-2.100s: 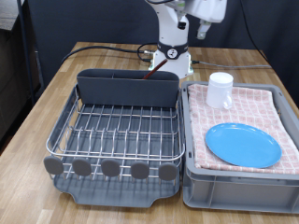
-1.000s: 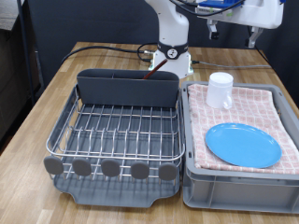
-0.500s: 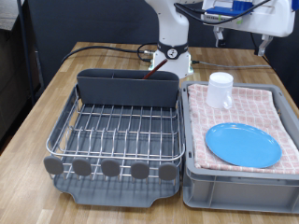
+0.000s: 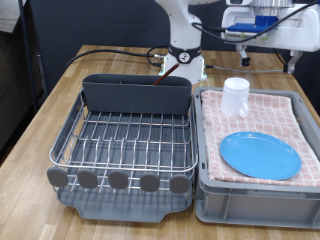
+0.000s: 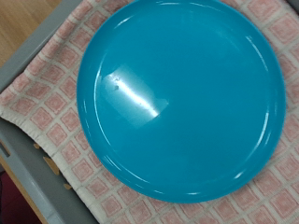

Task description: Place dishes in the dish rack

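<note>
One dish rack (image 4: 122,148) stands on the wooden table (image 4: 45,110), nearest the exterior view's bottom left; its wire bed carries no dishes, and its one tall grey cutlery holder (image 4: 136,95) sits along the far side. Just beside the rack, to the exterior view's right, is one grey bin (image 4: 257,197) lined with a checked cloth (image 4: 285,115).

One blue plate (image 4: 259,155) lies flat on the cloth in the bin's near half. One white mug (image 4: 235,96) stands upside down on the cloth beyond the plate, near the bin's far edge. A brown spoon handle sticks up out of the cutlery holder.

One gripper (image 4: 267,53) hangs well above the bin, beyond and above the mug, touching nothing. Its two fingers (image 4: 243,56) stand spread apart with nothing between them. In the wrist view the plate (image 5: 180,96) fills the frame, with cloth (image 5: 67,154) around it and the bin's rim (image 5: 28,173) at one corner.
</note>
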`<act>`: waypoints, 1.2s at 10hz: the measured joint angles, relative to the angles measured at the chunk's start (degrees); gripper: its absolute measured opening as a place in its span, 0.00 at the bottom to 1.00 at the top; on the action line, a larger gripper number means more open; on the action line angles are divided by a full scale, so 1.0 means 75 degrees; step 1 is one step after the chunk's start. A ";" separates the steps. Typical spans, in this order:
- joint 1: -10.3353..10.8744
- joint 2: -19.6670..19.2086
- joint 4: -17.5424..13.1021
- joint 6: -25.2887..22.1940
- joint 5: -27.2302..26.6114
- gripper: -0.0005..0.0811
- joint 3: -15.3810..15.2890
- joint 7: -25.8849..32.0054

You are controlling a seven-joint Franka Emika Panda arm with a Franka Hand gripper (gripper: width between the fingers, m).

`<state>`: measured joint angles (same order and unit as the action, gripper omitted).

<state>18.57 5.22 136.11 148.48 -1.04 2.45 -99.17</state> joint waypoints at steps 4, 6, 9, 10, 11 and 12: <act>-0.0005 -0.0683 0.0715 0.1783 -0.1400 0.99 0.0096 0.1625; -0.0006 -0.0909 0.0963 0.2326 -0.2743 0.99 0.0060 0.3045; -0.0080 -0.1245 0.1084 0.2735 -0.5099 0.99 -0.0109 0.5489; -0.0123 -0.1352 0.1083 0.2811 -0.5705 0.99 -0.0171 0.6154; -0.0164 -0.1439 0.1080 0.2847 -0.6127 0.99 -0.0218 0.6649; -0.0175 -0.1517 0.1070 0.2855 -0.6418 0.99 -0.0229 0.7006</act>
<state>17.26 -6.16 144.14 169.90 -49.17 0.73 -46.63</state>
